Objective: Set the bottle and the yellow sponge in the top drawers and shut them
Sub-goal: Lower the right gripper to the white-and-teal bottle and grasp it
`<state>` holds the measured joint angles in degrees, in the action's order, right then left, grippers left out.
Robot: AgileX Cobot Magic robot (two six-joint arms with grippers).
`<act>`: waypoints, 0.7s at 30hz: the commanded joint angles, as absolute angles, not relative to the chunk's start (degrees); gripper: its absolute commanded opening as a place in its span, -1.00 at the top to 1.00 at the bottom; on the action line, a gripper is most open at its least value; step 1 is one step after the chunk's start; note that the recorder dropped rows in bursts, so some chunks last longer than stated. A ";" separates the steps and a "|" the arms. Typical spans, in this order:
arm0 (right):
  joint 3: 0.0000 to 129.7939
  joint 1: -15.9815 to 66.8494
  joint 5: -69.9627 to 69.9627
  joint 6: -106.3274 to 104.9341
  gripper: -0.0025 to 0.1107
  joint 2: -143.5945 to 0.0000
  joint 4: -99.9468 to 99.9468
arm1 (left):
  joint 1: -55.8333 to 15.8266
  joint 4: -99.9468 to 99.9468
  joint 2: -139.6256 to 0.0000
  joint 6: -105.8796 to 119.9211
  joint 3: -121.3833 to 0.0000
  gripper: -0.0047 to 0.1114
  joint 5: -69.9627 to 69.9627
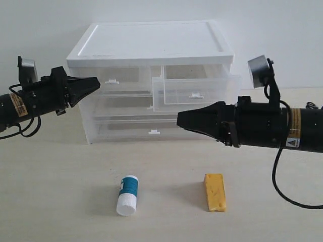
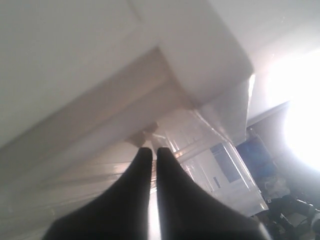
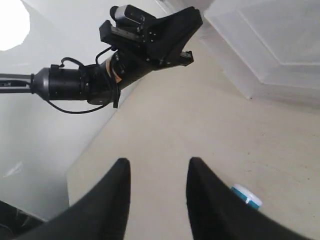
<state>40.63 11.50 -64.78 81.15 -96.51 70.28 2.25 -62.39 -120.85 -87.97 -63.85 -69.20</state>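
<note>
The bottle [image 1: 127, 194] lies on its side on the table in front of the drawer unit, cap toward the front. To its right lies the yellow sponge [image 1: 214, 192]. The right top drawer [image 1: 194, 93] is pulled out; the left top drawer [image 1: 121, 76] is pushed in. My left gripper [image 1: 97, 83] is shut, its tips just short of that drawer's white tab handle [image 2: 149, 135]. My right gripper [image 1: 178, 120] hovers open and empty in front of the unit, below the pulled-out drawer. Beside one right finger [image 3: 200, 190] the bottle [image 3: 246, 195] peeks out.
The white-topped unit [image 1: 151, 40] stands at the back middle, with two full-width drawers [image 1: 151, 132] under the top ones. My left arm [image 3: 125, 55] shows across the right wrist view. Pale tabletop [image 1: 60, 191] stretches to the front and sides.
</note>
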 commanded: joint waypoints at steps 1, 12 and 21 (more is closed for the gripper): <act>40.67 12.75 -59.56 81.06 0.35 -91.06 78.57 | 2.09 -61.06 -121.28 -87.73 -64.14 0.85 -69.39; 46.39 45.81 -10.25 86.56 -0.07 -92.48 78.29 | 2.09 -61.47 -121.28 -88.28 -64.14 0.85 -69.39; 56.55 51.92 -1.00 88.49 -0.07 -104.44 78.14 | 2.09 -61.85 -121.28 -88.29 -64.14 0.85 -69.39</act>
<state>53.97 51.43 -3.06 88.07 -101.24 78.48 2.25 -62.39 -120.85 -87.97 -63.85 -69.20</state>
